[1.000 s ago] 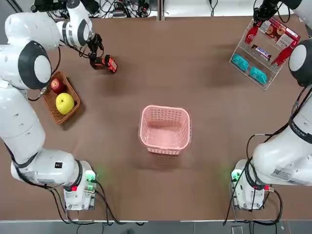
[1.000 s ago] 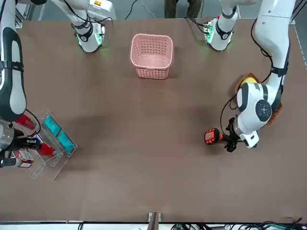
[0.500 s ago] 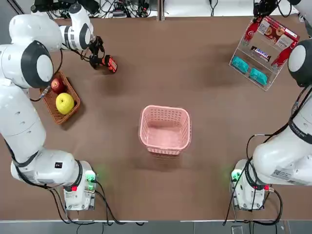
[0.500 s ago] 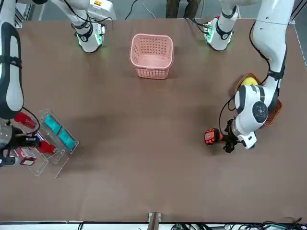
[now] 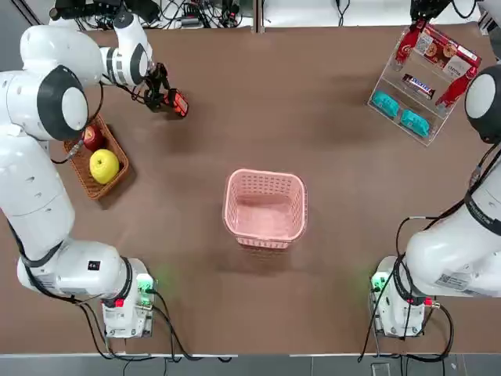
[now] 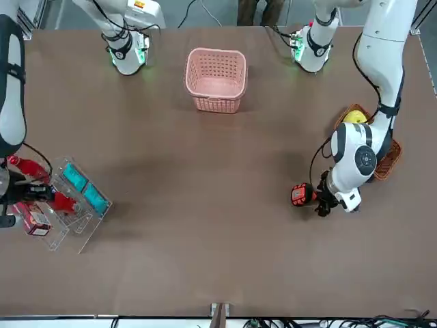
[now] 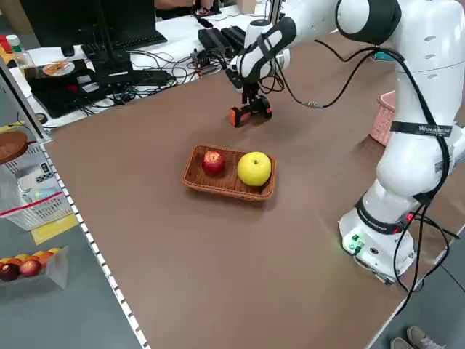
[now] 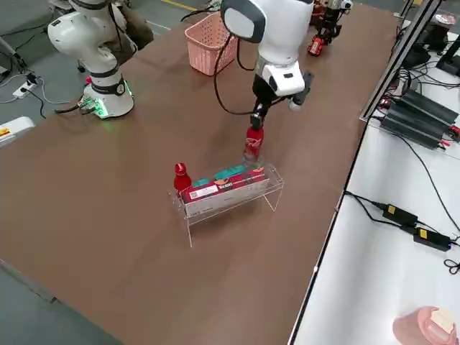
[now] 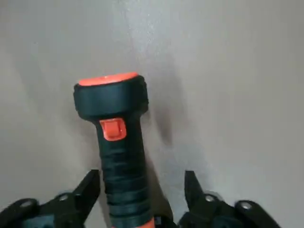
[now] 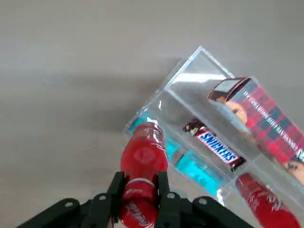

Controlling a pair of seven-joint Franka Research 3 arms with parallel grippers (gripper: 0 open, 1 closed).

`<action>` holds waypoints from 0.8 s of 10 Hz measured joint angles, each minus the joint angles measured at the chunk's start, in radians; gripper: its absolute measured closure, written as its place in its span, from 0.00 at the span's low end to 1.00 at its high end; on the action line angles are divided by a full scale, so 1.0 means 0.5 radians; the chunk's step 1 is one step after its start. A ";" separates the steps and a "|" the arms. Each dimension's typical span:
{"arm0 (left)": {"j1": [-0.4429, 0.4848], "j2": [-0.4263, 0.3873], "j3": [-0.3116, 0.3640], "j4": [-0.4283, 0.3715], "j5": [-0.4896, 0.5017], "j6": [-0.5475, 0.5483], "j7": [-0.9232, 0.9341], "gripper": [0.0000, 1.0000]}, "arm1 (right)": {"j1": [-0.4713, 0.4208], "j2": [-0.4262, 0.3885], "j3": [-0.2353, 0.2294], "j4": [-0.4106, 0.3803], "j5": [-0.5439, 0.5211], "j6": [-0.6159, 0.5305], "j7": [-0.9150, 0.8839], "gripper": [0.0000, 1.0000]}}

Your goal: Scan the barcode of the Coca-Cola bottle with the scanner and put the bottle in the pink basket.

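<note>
From above, the pale pink plastic basket (image 5: 264, 207) sits empty mid-table, so no scan or drop is done yet. Up close, the right gripper (image 10: 138, 190) pinches the small red Coca-Cola bottle (image 10: 141, 175) over the clear plastic rack (image 10: 209, 118). The left gripper (image 9: 140, 190) is spread around the black and orange scanner (image 9: 116, 142), not squeezing. The side view shows the bottle (image 8: 253, 144) lifted.
</note>
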 joint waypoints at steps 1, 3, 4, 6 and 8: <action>0.001 -0.001 0.000 0.001 0.000 0.000 0.017 0.45 | 0.057 -0.043 0.002 0.025 0.001 -0.090 0.076 0.67; -0.002 -0.002 -0.002 0.003 0.001 0.000 0.072 0.63 | 0.185 -0.128 0.013 0.042 0.006 -0.189 0.224 0.67; -0.009 -0.002 -0.005 0.007 0.001 -0.005 0.079 0.63 | 0.256 -0.154 0.019 0.042 0.009 -0.239 0.293 0.67; -0.044 -0.005 -0.012 0.120 0.000 -0.156 0.008 0.63 | 0.400 -0.164 0.025 0.034 0.069 -0.267 0.454 0.67; -0.070 -0.015 -0.054 0.389 -0.017 -0.448 -0.229 0.63 | 0.426 -0.164 0.017 -0.015 0.263 -0.266 0.490 0.67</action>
